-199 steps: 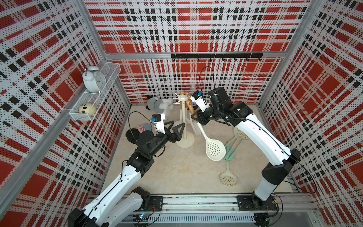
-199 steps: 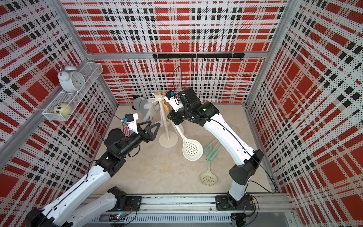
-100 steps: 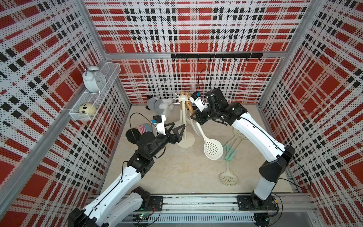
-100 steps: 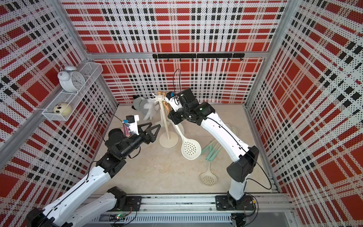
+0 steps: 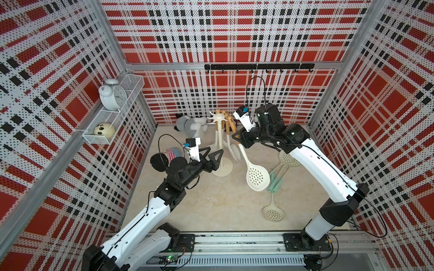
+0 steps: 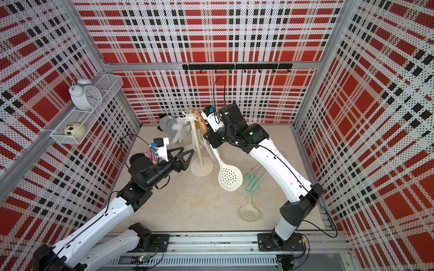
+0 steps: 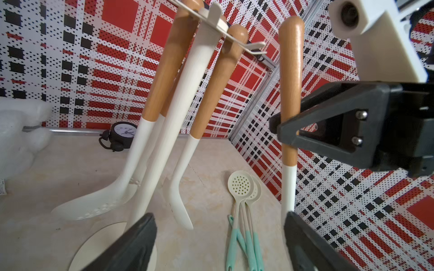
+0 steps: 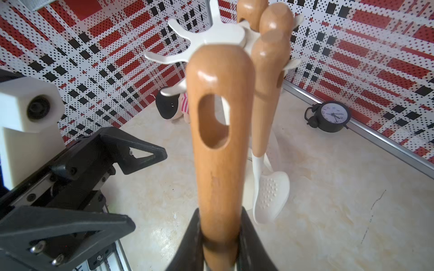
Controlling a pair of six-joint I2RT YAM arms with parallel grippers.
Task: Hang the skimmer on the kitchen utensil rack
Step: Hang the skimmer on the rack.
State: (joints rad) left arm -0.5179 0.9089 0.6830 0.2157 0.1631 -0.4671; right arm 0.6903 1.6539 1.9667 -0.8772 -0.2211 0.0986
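Clamping the wooden handle of the near-upright skimmer (image 5: pixel 256 176), the right claw (image 5: pixel 236 138) holds its hanging hole (image 8: pixel 212 122) just right of the prongs (image 8: pixel 211 35) of the rack (image 5: pixel 219 140), while the left claw (image 5: pixel 215 150) gapes empty just left of it.

Hung utensils (image 7: pixel 162 77) block some rack (image 5: pixel 220 140) prongs; others free.
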